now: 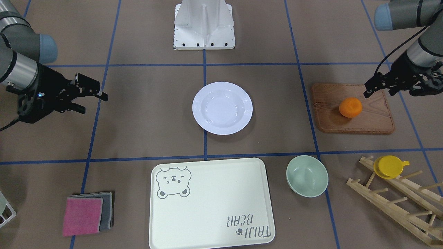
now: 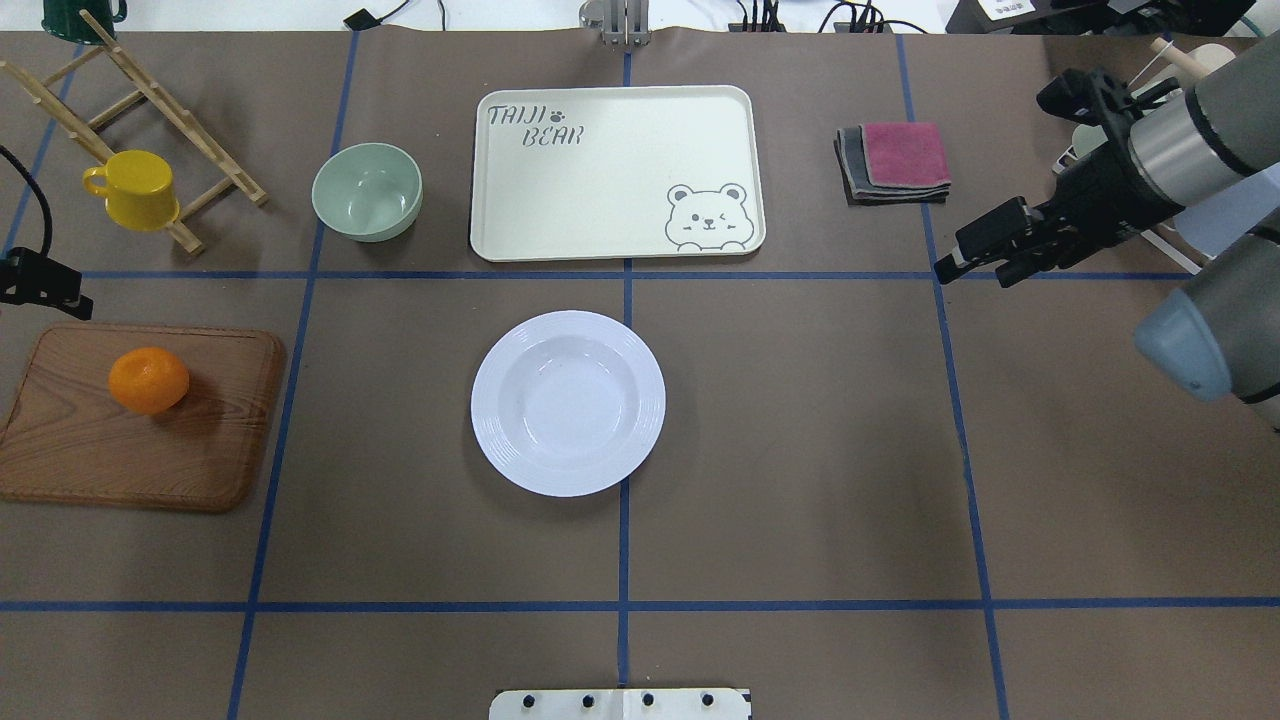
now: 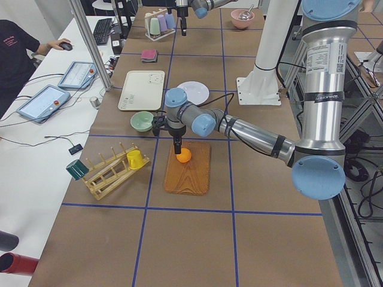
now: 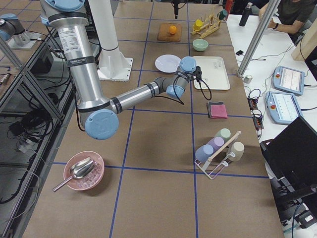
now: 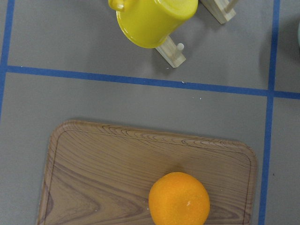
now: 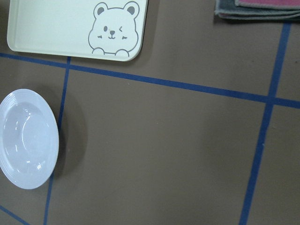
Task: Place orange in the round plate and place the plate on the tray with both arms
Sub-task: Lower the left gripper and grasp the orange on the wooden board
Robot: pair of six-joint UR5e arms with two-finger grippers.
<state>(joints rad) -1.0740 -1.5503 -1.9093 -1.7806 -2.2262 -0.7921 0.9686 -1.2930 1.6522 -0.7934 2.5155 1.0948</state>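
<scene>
1. Two tools, neither holding anything. Left tool [image 1: 379,91] sits at the right of the front-facing view with its jaws parted. Right tool [image 1: 93,103] sits at far left, jaws clearly spread.
2. Key relation: the orange [image 1: 350,107] lies just down and left of the left tool in the front-facing view, near it but not touching. Side view from the left shows that tool pointing down close over the fruit.
3. Left wrist view has the orange at bottom centre-right of frame, partly cut off. Judgement: the tool isn't centred on it and needs a small shift before closing.
4. Left arm is by far the nearer. Right tool is well apart from the orange, across the whole desk [image 1: 145,114].
5. Orange rests on a wooden board [image 1: 373,121], in its upper-middle part as seen front-facing.
6. Look: small, bright orange, round and slightly flattened, with dimpled skin and a faint dent on top. No real long axis, so the grasp angle probably matters little. It could roll if nudged.
7. Round plate [image 1: 222,108] is at frame centre, white, glossy, ridged rim, nothing in it.
8. Tray [image 1: 211,204] is just below the plate in that view, apart from it and bare.
9. Task stage, judged: first pick not yet made.
</scene>
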